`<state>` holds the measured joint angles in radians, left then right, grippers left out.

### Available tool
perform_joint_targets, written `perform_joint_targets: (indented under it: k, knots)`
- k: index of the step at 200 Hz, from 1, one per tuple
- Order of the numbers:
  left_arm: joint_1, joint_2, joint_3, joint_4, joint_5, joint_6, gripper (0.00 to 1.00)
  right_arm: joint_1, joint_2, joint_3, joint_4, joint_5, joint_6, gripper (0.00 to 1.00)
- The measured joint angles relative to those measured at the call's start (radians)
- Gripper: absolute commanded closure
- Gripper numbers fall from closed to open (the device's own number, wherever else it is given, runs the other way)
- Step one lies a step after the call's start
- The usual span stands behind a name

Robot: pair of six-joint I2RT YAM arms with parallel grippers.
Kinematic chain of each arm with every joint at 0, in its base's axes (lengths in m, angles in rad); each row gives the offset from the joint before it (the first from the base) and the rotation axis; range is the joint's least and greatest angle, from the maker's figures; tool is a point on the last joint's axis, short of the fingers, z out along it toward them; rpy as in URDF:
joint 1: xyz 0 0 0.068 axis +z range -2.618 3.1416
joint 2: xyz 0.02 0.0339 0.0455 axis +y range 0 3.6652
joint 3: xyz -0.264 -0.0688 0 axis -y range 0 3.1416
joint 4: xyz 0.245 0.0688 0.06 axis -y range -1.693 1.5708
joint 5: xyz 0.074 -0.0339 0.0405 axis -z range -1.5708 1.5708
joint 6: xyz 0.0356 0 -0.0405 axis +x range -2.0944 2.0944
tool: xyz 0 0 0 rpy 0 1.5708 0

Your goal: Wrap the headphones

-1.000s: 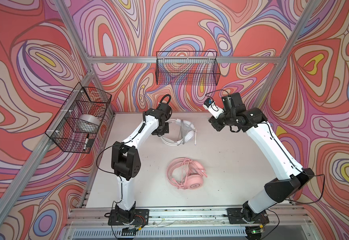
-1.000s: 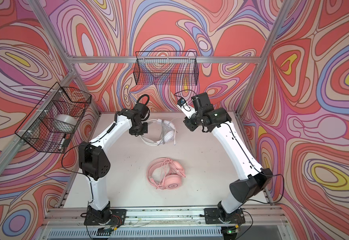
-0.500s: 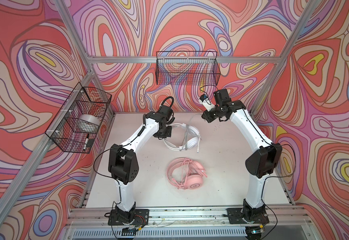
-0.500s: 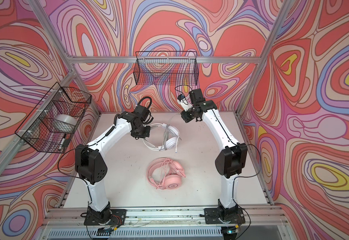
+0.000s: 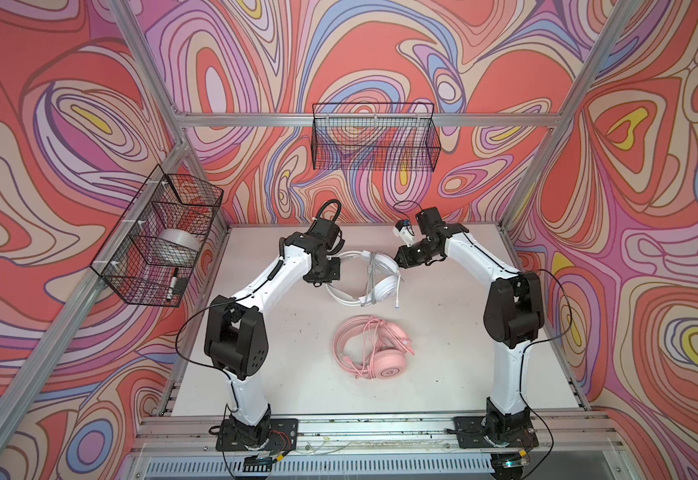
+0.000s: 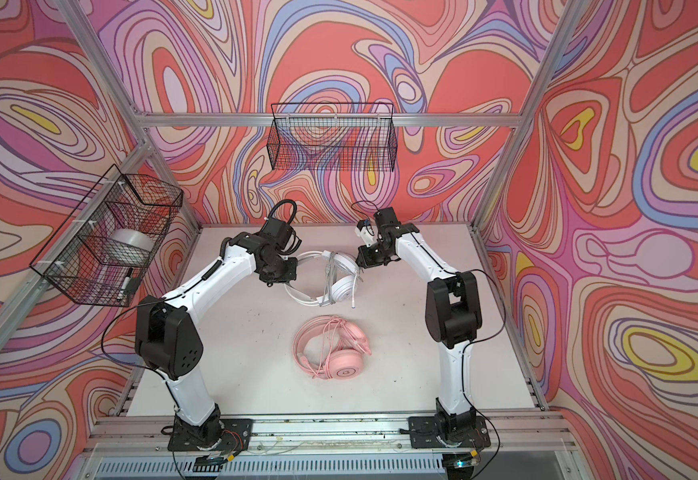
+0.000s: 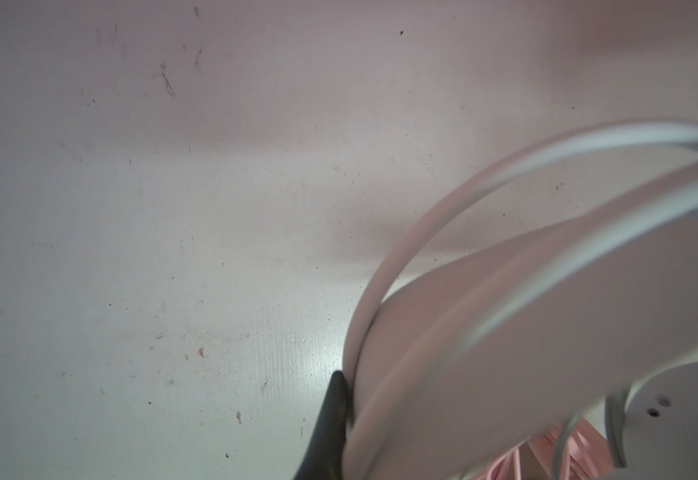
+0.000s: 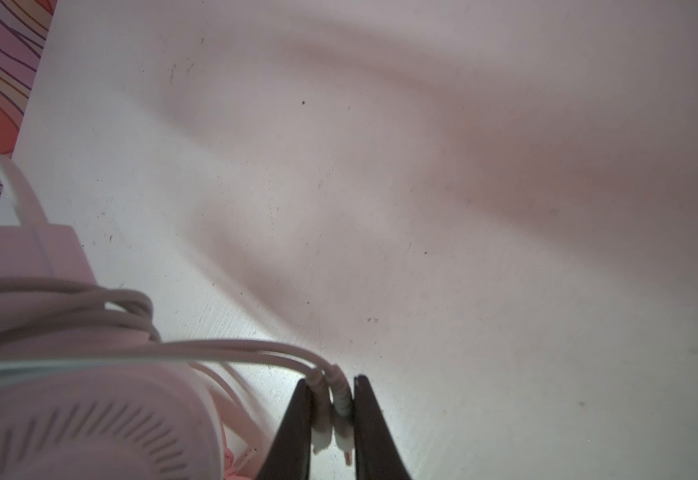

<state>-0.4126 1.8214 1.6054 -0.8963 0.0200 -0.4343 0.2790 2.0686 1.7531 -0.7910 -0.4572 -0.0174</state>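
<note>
**Count:** I see two arms, two headsets, two wire baskets, one tape roll and one marker.

**Near:** Both arm bases sit on the rail along the near edge of the bench (image 5: 281, 374). Beyond the rail the bench is bare across its width.

**Centre:** The pink headset (image 5: 374, 353) lies flat and clear of both arms. Its pink cable is gathered in loops over the band and cup. There is open bench to its left and right, out to both side edges.

**Beyond centre:** The white headset (image 5: 376, 279) sits between the two end effectors.
- The left end effector (image 5: 325, 279) is clenched on the headband at the headset's left side. In the left wrist view one black finger (image 7: 330, 415) presses against the band.
- I cannot tell whether the headset clears the bench.
- The right end effector (image 8: 332, 415) is clamped on two plugs (image 8: 341, 409) at the end of the grey-white cable (image 8: 231, 347). That cable runs back in turns over the ear cup.
- A third cable end (image 5: 398, 305) hangs on the headset's near right side.

**Far:** A strip of bare bench lies between the white headset and the far wall.

**Walls:**
- One basket (image 5: 131, 286) hangs on the left wall over the bench's left edge. It holds the tape roll (image 5: 179, 245) and the marker (image 5: 172, 284).
- The other basket (image 5: 374, 141) hangs on the far wall, above both arms.
</note>
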Motion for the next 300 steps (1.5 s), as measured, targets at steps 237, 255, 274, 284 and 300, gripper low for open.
perform_joint_targets:
  k: [237, 255, 274, 284, 300]
  knots:
    - [0.012, 0.233, -0.042, 0.153, 0.113, -0.08, 1.0, -0.053, 0.045, -0.305, 0.298, -0.05, 0.459, 0.8]
    - [0.013, 0.256, -0.015, 0.134, 0.109, -0.066, 1.0, -0.061, 0.045, -0.315, 0.306, -0.05, 0.468, 0.74]
    - [0.014, 0.273, 0.007, 0.124, 0.1, -0.063, 0.97, -0.072, 0.045, -0.32, 0.311, -0.056, 0.476, 0.71]
    - [0.016, 0.275, 0.015, 0.121, 0.093, -0.063, 0.97, -0.079, 0.045, -0.32, 0.314, -0.057, 0.476, 0.7]
    - [0.017, 0.276, 0.023, 0.118, 0.087, -0.063, 0.97, -0.086, 0.045, -0.32, 0.319, -0.058, 0.476, 0.69]
